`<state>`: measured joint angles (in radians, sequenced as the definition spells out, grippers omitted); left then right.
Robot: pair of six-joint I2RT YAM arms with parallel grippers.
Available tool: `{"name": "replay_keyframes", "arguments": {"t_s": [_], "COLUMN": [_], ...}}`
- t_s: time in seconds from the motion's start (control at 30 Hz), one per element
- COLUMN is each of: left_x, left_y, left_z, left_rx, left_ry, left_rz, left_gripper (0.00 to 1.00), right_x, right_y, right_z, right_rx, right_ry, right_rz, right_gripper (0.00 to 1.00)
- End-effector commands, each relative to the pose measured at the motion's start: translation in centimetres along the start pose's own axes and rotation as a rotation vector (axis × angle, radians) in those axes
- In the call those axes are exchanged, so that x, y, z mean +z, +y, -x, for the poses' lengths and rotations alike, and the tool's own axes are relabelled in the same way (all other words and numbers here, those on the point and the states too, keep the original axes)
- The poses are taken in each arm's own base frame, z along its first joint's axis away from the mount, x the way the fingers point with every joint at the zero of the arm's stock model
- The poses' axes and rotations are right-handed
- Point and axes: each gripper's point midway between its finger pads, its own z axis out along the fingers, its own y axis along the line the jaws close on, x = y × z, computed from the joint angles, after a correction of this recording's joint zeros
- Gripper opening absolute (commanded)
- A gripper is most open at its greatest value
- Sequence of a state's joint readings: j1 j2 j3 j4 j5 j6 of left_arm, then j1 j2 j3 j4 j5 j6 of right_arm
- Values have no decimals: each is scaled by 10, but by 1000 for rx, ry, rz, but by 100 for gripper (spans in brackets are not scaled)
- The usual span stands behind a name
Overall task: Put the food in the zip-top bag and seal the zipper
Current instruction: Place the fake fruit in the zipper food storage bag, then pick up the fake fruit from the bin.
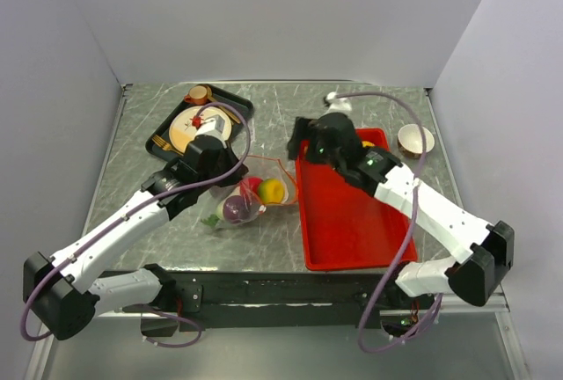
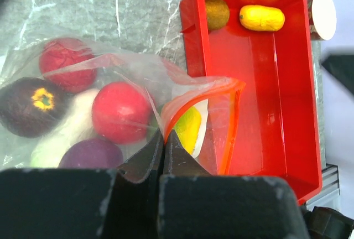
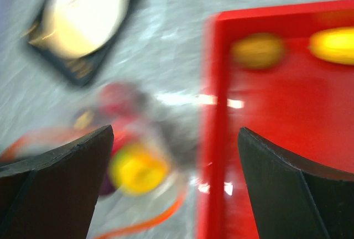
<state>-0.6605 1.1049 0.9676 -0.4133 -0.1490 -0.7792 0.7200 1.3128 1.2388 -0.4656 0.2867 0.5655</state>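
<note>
While left hand (image 2: 166, 139) pinches the zip-top bag (image 2: 127, 70) by its mouth, right hand (image 3: 174, 139) is spread, empty — filling step — next needs a grasp on food (image 2: 262, 17) at red tray (image 2: 265, 100)'s far edge

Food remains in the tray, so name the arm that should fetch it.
Right. The right tool is open and empty above the tray's edge, near the yellow piece and brown piece. The left tool is shut on the bag's mouth, holding it open.

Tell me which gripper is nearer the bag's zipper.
Left. The left gripper is shut on the zip-top bag at its zipper; the right gripper hangs open above the edge of the red tray.
</note>
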Motion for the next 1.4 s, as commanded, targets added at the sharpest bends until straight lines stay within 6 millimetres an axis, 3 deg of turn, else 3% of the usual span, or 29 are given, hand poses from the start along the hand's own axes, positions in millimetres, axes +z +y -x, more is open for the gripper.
{"name": "replay_keyframes", "arguments": {"t_s": [0.0,0.03,0.17,0.4,0.53,0.93,1.37], "left_x": [-7,-7,-8,-13,-12,-13,-10], "left_y": [-5,-5,-4,0,2,4,6], "left_z": [14,14,12,13,11,8,6], "left_rx": [-17,-17,-18,-18,-19,-12,-6], "left_ry": [-61,-58,-51,-60,-60,-54,-41], "left_rz": [-17,-16,-16,-5,-3,-2,13], "left_gripper": [1,1,1,1,1,1,1], "right_x": [28,40,71,124,153,178,198], "right_y": [-74,-85,-112,-123,-127,-132,-136], "right_z": [0,-8,-11,-13,-25,-49,-56], "right_rx": [88,91,147,175,204,214,207], "right_ry": [59,101,161,218,267,295,313], "right_rz": [-259,-298,-321,-329,-359,-355,-354], "right_gripper": [100,100,100,100,100,100,97]}}
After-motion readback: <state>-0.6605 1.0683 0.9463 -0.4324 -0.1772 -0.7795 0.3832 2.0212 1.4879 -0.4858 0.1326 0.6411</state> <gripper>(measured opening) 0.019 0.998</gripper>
